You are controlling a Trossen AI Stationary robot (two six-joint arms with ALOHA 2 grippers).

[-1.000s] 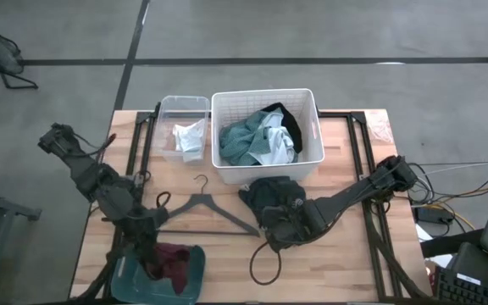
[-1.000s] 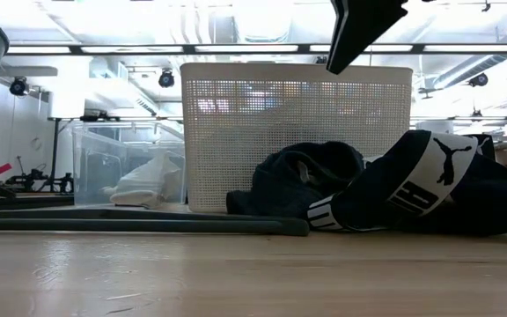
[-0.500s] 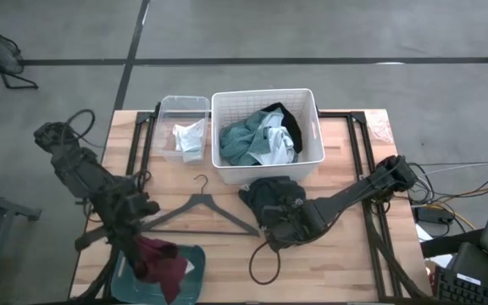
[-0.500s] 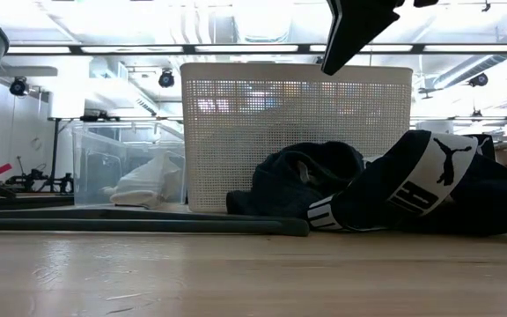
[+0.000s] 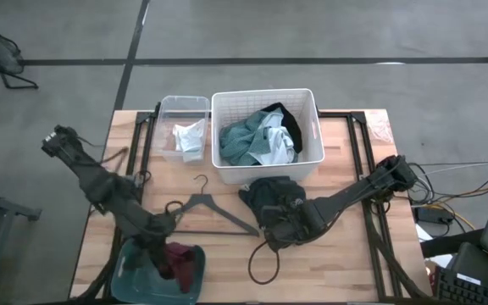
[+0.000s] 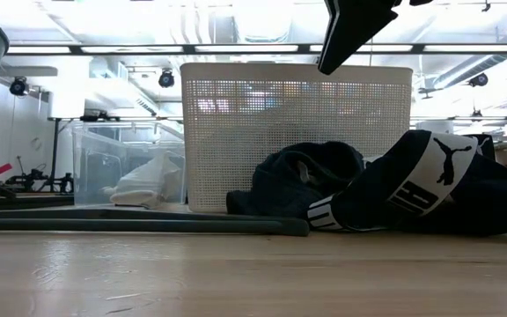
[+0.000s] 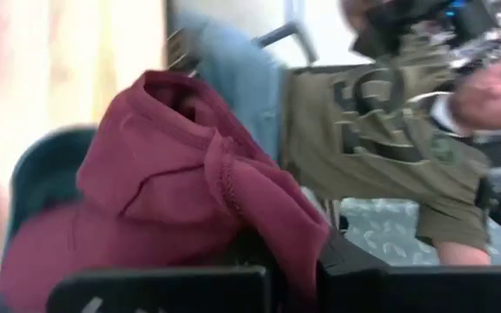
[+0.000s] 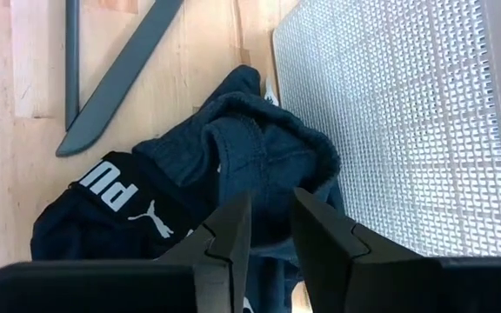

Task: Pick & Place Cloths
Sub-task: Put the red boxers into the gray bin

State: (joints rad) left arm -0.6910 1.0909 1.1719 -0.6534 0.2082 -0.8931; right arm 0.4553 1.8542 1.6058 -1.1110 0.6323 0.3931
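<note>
A small maroon cloth [image 5: 179,263] hangs bunched from my left gripper [image 5: 161,247], which is shut on it over a teal tub [image 5: 134,273] at the table's near left. A black cloth with white print [image 5: 269,193] lies crumpled on the table just in front of the white basket [image 5: 265,91]. My right gripper [image 8: 268,217] stands over its near side, fingers a narrow gap apart and nothing seen between them. The basket holds a teal-green cloth [image 5: 242,140] and a white-grey one [image 5: 271,146]. My left gripper has the maroon cloth bunched between its two fingers at a gathered fold [image 7: 268,217]; the fingers themselves hide the exact spot. They slant down toward the tub. The cloth hangs slack into the tub [image 7: 33,174]; whether its lower end rests there I cannot tell.
A black clothes hanger [image 5: 206,212] lies flat between the arms. A clear box [image 5: 183,102] with a white cloth [image 5: 189,135] stands left of the basket. A black cable loop [image 5: 265,263] hangs from my right gripper. A person [image 7: 381,122] stands on the near side of the table.
My left arm drew back toward the table's left edge, lifting the maroon cloth so that it spread out above the tub. It then reached out again and lowered the cloth, which now hangs bunched in the tub.
</note>
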